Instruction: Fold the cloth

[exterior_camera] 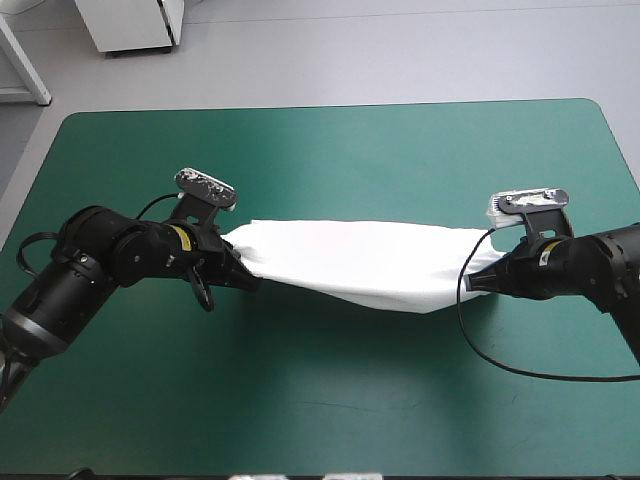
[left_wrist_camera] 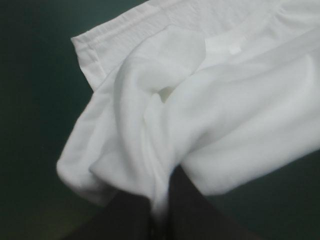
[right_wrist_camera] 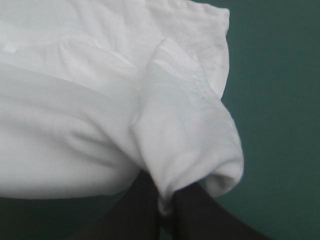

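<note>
two ends of t-shirt (exterior_camera: 360,262) pinched: my left gripper (exterior_camera: 240,275) clamped on one, my right gripper (exterior_camera: 485,284) on other. cloth slung between them over teal-green cover (exterior_camera: 320,150), mid-table. small white neck tag (left_wrist_camera: 234,49), too blurred to read.

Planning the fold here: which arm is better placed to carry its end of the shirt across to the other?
Left, marginally. The left gripper and right gripper are each shut on an end of the T-shirt; the left arm looks bent, with reach to spare.
</note>
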